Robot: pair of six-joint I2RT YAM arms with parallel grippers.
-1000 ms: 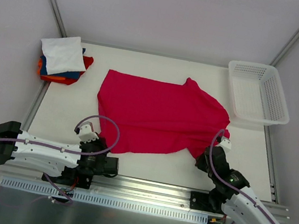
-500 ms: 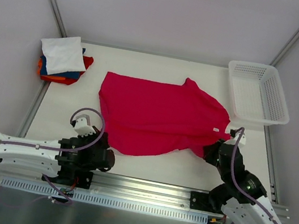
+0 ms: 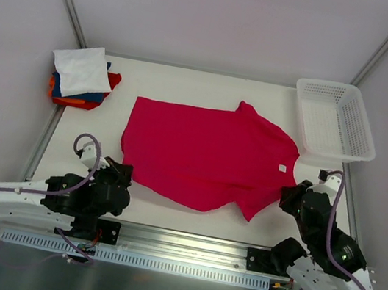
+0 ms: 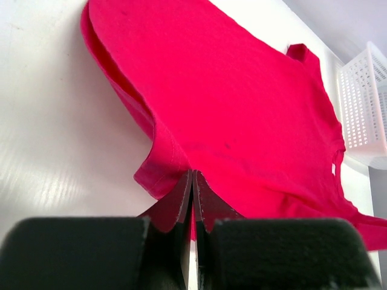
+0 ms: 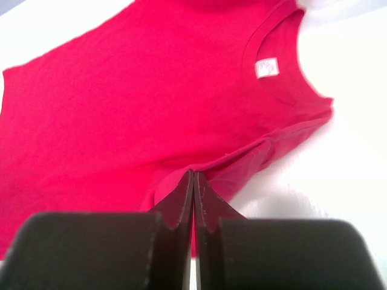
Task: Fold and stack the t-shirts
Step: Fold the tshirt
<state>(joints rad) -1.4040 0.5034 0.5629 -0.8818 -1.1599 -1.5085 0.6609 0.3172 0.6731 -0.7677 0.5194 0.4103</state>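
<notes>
White walls are enclosing a pale counter (image 3: 81, 148), and the red shirt (image 3: 207, 155) is lying spread across its middle, with its collar pointing toward the basket (image 3: 336, 120) in the far right corner. At the far left corner the folded shirts (image 3: 80, 77) are sitting in a stack, a white one on top, well apart from the red shirt.

The left pincer (image 4: 192, 176) is pinching shut on the shirt's near hem corner. The right pincer (image 5: 193, 176) is clamping shut on cloth at the shoulder end, near the collar tag (image 5: 265, 67).

By my reading, both arms are flattening the shirt ahead of the first fold. Doing this well is calling for an even, opposed pull, travelling high over the counter, so the cloth is tightening and lifting without skewing. The hem beside the left pincer is curling double and the edge by the right pincer is bunching, so both spots are wanting a smoothing draw. Jerking is risking the thin pinches slipping off.
</notes>
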